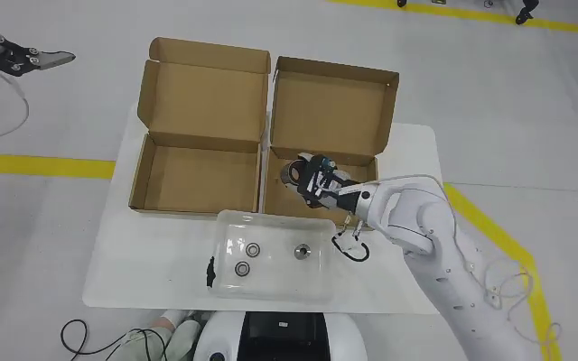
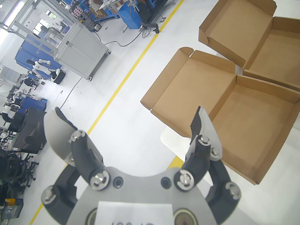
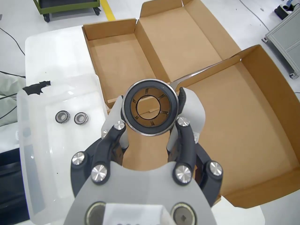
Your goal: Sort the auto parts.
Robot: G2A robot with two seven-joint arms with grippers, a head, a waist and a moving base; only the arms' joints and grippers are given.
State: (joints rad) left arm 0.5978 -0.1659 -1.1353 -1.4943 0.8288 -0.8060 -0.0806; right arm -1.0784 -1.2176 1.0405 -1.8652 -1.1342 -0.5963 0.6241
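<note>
On the counter (image 1: pixel 135 271), the left box (image 1: pixel 194 178) and right box (image 1: pixel 330 108) sit side by side along the far side. Nearer lies the tray (image 1: pixel 275 275), with two small bearings (image 1: pixel 254 248) in its left half and another part (image 1: pixel 302 253) to their right. The right end effector (image 1: pixel 305 173) grips a large bearing (image 3: pixel 164 121) above the right box's near-left corner.

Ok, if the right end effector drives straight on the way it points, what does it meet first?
Probably nothing close by: the right end effector, shut on the large bearing, points nearly level, out over the left box and well above its floor. Depth is unclear.
</note>
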